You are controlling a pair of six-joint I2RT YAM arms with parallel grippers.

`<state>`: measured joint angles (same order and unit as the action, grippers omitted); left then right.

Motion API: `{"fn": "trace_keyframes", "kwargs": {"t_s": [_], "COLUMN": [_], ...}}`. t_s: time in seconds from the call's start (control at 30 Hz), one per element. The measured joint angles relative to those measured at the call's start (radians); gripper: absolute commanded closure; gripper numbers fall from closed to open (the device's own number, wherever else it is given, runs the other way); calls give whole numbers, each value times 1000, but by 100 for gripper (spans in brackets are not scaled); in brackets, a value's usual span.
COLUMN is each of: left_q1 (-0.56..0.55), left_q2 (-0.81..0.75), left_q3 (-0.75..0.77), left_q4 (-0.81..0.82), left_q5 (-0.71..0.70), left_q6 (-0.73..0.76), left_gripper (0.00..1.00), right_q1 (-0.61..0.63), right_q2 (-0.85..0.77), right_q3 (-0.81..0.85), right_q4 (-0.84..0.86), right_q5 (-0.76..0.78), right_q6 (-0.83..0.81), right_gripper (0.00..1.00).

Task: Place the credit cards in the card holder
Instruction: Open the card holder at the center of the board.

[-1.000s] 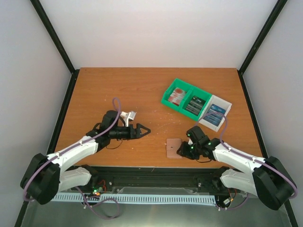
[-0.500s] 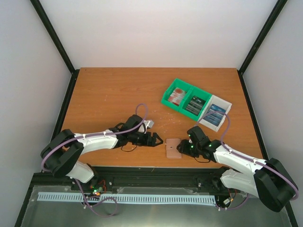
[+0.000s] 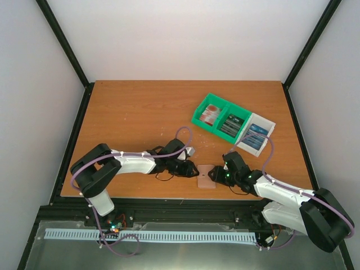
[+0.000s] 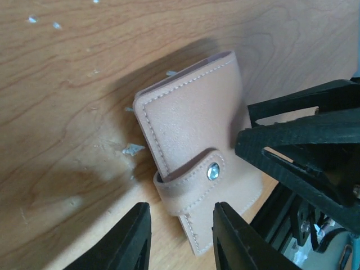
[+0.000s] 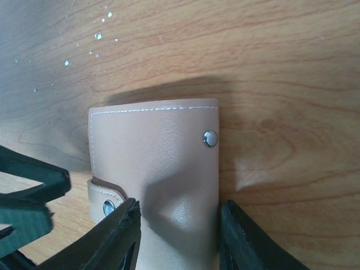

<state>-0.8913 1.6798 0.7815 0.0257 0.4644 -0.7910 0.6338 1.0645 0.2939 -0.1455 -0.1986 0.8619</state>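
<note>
The tan card holder (image 3: 206, 176) lies folded shut near the table's front edge, its snap strap (image 4: 191, 185) fastened. My right gripper (image 3: 217, 175) grips it from the right, the near edge between its fingers. My left gripper (image 3: 191, 169) reaches in from the left, its jaws (image 4: 181, 239) narrowed but open, the strap's end between them. The credit cards stay in the tray: red-and-white (image 3: 212, 114), dark (image 3: 233, 124), blue (image 3: 256, 134). In the left wrist view the right gripper's black fingers (image 4: 304, 146) cover the holder's far edge.
The green-and-white compartment tray (image 3: 197, 116) stands at the back right. Small white flecks (image 5: 98, 35) dot the wood near the holder. The table's front edge and a black rail (image 3: 185, 202) run just in front of the grippers.
My left arm has swung right from the table's left-middle up to the card holder, and its jaws have narrowed. The right gripper has stayed on the holder, shifting slightly.
</note>
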Motion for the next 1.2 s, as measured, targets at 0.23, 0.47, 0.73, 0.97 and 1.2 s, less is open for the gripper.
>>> {"fn": "trace_keyframes", "kwargs": {"t_s": [0.23, 0.47, 0.73, 0.97, 1.2], "left_q1": [-3, -5, -8, -8, -7], "left_q2": [55, 90, 92, 103, 109], "left_q3": [25, 45, 45, 50, 51], "left_q4": [3, -21, -37, -35, -25], "left_q5": [3, -17, -54, -55, -50], "left_q6": [0, -3, -3, -2, -2], "left_gripper": [78, 87, 90, 90, 88], "right_q1": [-2, -12, -12, -11, -18], "right_q2": [-19, -49, -45, -33, 31], "right_q3": [-39, -73, -70, -61, -87], "right_q4": [63, 95, 87, 96, 216], "right_q5": [-33, -98, -97, -107, -156], "right_q6": [-2, -1, 18, 27, 72], "right_gripper": [61, 61, 54, 57, 81]}}
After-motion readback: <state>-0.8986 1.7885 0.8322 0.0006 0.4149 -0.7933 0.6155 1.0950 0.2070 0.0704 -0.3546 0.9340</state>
